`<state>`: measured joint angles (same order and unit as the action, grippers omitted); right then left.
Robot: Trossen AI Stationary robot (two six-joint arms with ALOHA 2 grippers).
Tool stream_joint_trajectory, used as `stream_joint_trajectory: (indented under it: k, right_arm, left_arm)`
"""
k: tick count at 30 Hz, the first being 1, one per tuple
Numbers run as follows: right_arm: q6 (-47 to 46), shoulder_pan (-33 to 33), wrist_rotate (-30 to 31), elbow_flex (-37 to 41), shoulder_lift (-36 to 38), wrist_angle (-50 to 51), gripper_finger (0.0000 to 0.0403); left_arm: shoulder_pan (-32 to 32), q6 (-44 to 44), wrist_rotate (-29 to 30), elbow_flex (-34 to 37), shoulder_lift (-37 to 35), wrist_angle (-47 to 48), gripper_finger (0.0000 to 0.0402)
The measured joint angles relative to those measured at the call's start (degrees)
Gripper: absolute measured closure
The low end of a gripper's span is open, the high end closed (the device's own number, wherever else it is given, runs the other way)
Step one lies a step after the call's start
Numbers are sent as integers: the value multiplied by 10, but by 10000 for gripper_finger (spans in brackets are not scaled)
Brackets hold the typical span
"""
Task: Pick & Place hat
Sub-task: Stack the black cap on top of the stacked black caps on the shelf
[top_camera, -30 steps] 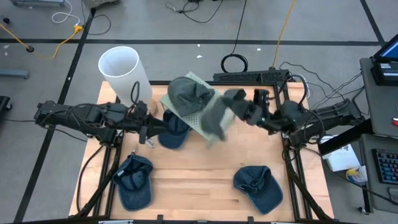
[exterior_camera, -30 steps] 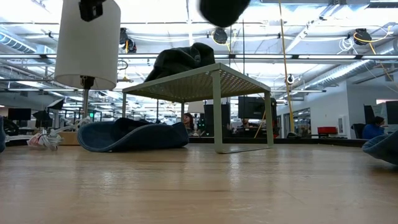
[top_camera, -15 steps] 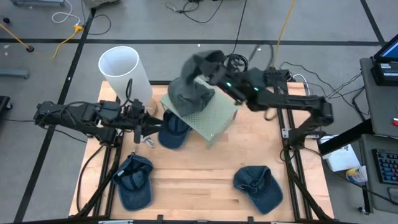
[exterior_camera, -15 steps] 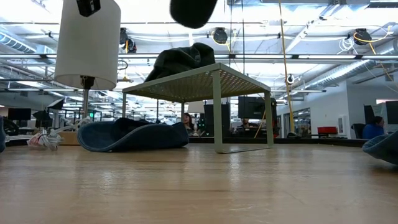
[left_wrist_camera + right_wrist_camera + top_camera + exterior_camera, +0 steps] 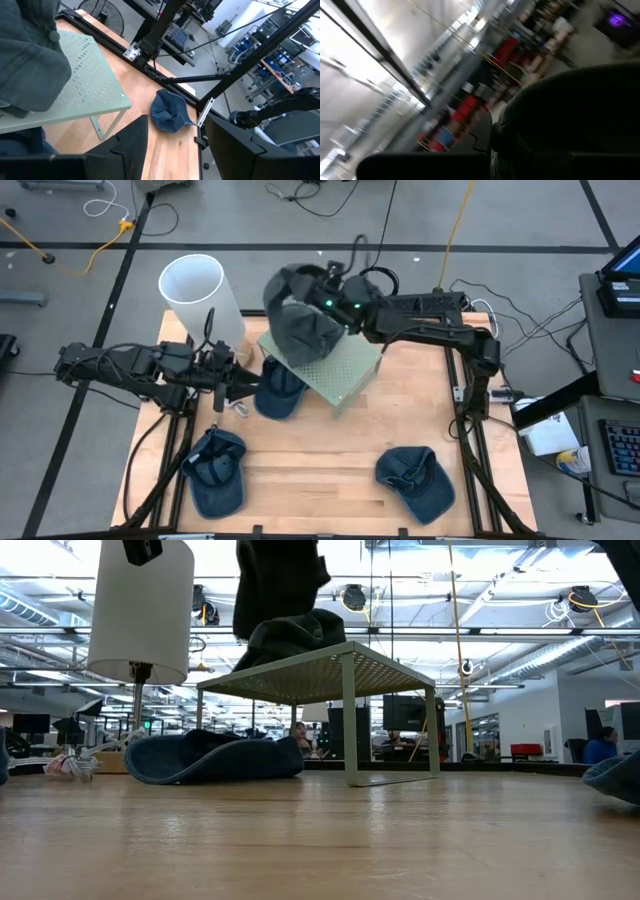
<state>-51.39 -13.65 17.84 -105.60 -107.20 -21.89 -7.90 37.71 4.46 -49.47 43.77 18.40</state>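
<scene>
No writing can be read anywhere. The wooden surface [image 5: 330,460] is bare at its centre; blue caps lie at 7 o'clock [image 5: 215,470], at 5 o'clock [image 5: 415,480] and under the green rack [image 5: 345,365]. The rack carries one grey hat [image 5: 305,335]. The right arm stretches across toward 11 o'clock, its gripper [image 5: 310,292] with jaws clenched on a dark hat [image 5: 285,285] hanging above the rack's far edge. The left gripper [image 5: 232,385] waits at 9 o'clock, jaws parted and holding nothing.

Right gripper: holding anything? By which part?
The right gripper is shut on a dark grey hat, carried above the green rack. Which part is pinched cannot be told. The left gripper holds nothing.
</scene>
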Motion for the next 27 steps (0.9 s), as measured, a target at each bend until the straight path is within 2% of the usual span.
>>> stream_joint_trajectory:
  k: [6,16,27]
  right_arm:
    - [28,2,-1,0,-4,98,381]
    - [55,9,-1,0,1,197,381]
    - [103,21,18,0,42,343,381]
  left_arm:
    - [0,-2,-1,0,0,0,198]
    - [0,-12,-2,0,0,0,206]
    - [0,-13,-21,0,0,1,195]
